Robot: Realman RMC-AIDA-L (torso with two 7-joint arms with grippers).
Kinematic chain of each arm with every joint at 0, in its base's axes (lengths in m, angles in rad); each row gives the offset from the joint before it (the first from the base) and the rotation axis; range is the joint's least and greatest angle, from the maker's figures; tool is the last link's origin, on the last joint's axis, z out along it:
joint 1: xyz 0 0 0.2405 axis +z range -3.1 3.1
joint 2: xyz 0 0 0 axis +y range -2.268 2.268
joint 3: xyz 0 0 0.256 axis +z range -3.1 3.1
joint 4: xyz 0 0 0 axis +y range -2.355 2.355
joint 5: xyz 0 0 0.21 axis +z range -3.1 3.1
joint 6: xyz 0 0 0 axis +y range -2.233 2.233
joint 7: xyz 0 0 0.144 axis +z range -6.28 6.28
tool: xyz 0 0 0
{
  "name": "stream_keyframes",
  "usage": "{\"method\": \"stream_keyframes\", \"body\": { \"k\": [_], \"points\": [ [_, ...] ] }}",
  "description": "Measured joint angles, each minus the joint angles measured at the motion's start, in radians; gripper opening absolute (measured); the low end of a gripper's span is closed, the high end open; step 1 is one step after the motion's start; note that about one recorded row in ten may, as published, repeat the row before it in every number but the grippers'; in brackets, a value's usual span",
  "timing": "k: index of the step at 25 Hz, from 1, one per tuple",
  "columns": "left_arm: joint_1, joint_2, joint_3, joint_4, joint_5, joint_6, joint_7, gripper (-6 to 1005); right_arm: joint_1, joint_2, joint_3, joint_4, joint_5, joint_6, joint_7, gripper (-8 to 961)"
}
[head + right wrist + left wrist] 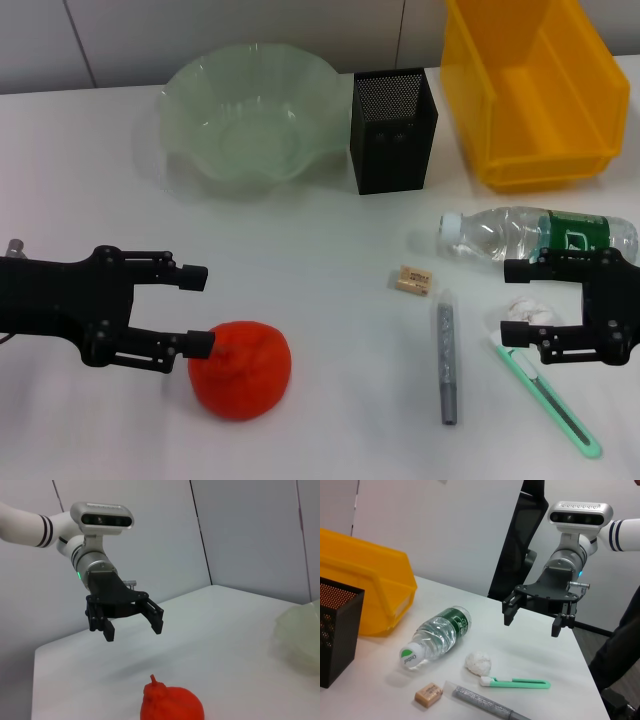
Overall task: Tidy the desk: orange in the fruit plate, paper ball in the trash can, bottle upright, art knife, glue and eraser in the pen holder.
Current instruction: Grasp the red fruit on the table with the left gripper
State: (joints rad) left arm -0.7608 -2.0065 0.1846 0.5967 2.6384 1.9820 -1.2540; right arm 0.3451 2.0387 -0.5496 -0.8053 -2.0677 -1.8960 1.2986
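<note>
Fruit plate (245, 125), pen holder (392, 130), trash can (535, 95) hold nothing; both jaws spread.

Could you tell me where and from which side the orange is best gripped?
Probably across its widest middle, coming from above. The orange rests on the desk, round, with a small stem nub. The open left gripper hovers beside it, above the desk.

An office-like test room: a plain white desk (320, 260) against pale grey partition panels (250, 530), with a black office chair (520, 545) behind it.
</note>
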Motion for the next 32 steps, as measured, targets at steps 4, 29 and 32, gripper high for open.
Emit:
{"method": "stream_keyframes", "body": {
  "k": [4, 29, 32],
  "points": [
    [0.0, 0.0, 0.001, 0.0, 0.001, 0.0, -0.002, 813, 0.0, 0.0, -0.003, 0.0, 0.0, 0.0, 0.0, 775],
    [-0.003, -0.033, 0.176, 0.213, -0.043, 0.018, -0.188, 773, -0.028, -0.006, 0.049, -0.01, -0.001, -0.013, 0.009, 775],
    [0.008, -0.062, 0.274, 0.314, -0.059, 0.012, -0.261, 769, -0.03, -0.009, 0.055, -0.011, -0.001, -0.013, 0.008, 775]
  ]
}}
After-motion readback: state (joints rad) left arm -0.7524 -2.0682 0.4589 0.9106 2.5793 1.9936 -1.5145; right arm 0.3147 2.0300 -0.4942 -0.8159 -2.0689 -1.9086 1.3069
